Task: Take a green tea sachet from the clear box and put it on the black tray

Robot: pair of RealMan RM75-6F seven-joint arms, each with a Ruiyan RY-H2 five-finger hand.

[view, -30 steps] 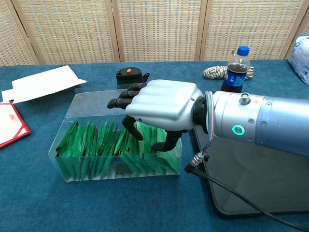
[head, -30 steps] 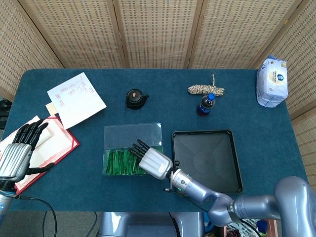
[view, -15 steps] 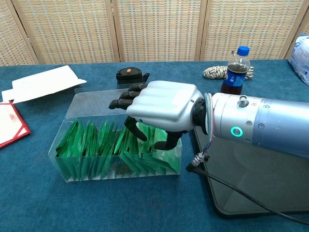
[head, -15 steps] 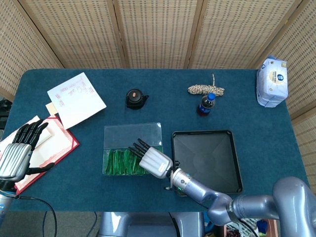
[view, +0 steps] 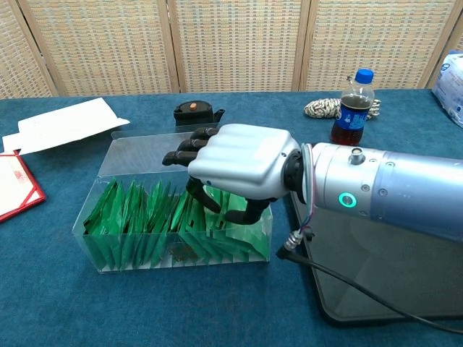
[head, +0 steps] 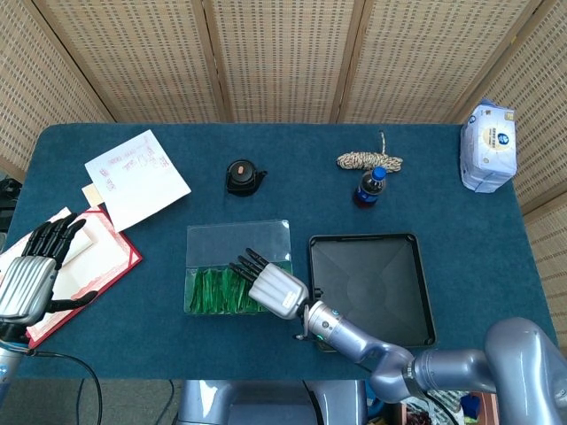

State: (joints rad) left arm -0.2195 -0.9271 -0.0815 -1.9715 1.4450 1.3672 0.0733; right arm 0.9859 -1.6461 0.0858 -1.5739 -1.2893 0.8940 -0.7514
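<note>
The clear box (head: 237, 239) sits mid-table, its front half packed with upright green tea sachets (view: 137, 217). My right hand (view: 242, 160) hovers over the box's right end, also seen as right hand (head: 276, 290). Its thumb and one finger dip down among the sachets, still apart, with no sachet lifted between them; the other fingers stretch out above the box. The black tray (head: 372, 288) lies bare just right of the box. My left hand (head: 31, 270) hovers over the table's left edge, fingers spread, holding nothing.
A red folder (head: 97, 266) and white papers (head: 135, 178) lie on the left. Behind the box stands a small black device (head: 242, 176). A cola bottle (head: 371, 187) and a rope coil (head: 368, 160) sit behind the tray, and a white pack (head: 487, 146) at the far right.
My right hand has shifted slightly left and a little lower into the box. The left hand has not moved.
</note>
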